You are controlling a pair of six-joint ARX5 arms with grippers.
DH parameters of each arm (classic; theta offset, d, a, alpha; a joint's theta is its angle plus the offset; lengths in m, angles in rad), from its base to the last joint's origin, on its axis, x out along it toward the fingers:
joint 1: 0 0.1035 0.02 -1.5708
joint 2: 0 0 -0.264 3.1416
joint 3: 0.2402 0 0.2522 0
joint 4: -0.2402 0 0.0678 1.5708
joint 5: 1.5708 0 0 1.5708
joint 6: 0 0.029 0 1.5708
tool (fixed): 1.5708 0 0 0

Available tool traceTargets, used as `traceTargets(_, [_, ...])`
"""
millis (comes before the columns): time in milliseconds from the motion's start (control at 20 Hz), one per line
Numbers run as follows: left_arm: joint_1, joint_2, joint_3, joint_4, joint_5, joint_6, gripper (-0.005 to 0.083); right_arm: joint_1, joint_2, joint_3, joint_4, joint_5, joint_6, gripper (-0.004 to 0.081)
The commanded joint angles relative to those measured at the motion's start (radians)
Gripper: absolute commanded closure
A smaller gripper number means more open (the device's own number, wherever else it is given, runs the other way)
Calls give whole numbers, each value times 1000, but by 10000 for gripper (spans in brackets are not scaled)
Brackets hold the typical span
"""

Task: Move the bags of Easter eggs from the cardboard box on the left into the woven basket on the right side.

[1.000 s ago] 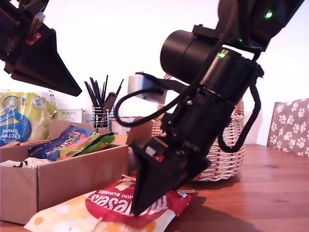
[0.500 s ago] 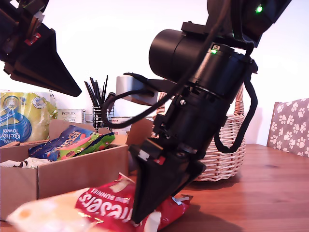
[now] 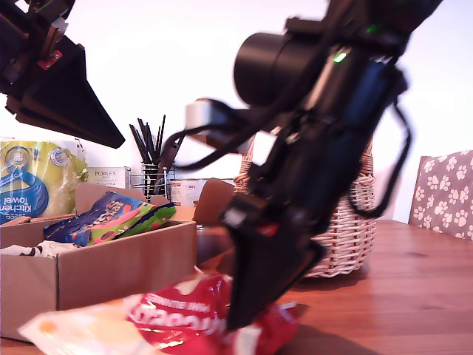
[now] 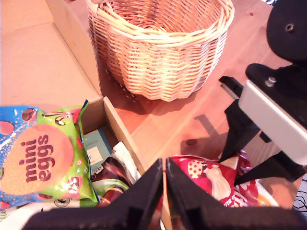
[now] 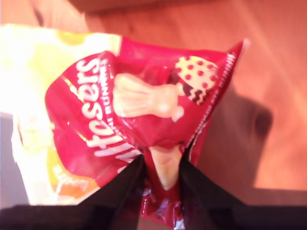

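Observation:
The red and cream Maltesers bag (image 3: 177, 322) (image 5: 139, 120) lies crumpled on the table in front of the cardboard box (image 3: 111, 270), with my second gripper (image 3: 240, 322) (image 5: 160, 160) shut on its edge. My first gripper (image 3: 117, 140) (image 4: 164, 165) hangs shut and empty high over the box, at the exterior view's upper left. A green and blue mini eggs bag (image 4: 43, 158) (image 3: 111, 214) and other bags rest in the box. The woven basket (image 3: 347, 237) (image 4: 163, 62) stands behind the second arm and looks empty in the first wrist view.
A yellow and blue kitchen towel pack (image 3: 33, 181) and a black wire utensil holder (image 3: 155, 174) stand behind the box. A paw-print chair back (image 3: 443, 192) shows at the exterior view's right edge. The wooden table (image 3: 399, 296) runs between basket and chair.
My second gripper has shifted toward the exterior view's right and is blurred by motion; the Maltesers bag went from lying flat to bunched and lifted at its gripped edge. The first arm stayed put.

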Motion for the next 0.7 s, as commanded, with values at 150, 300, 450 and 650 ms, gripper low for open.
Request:
traceTargets(150, [0, 10, -5, 9, 2, -3, 796, 10, -198, -14, 18, 0, 25, 774])
traceTargets(300, [0, 10, -5, 9, 2, -3, 796, 9, -285, -14, 59, 8, 26, 783])
traceTargets(450, [-1, 10, -5, 9, 2, -3, 796, 7, -342, -14, 85, 97, 27, 783])
traceTargets(650, [0, 10, -5, 9, 2, -3, 796, -24, -393, -14, 136, 273, 30, 783])
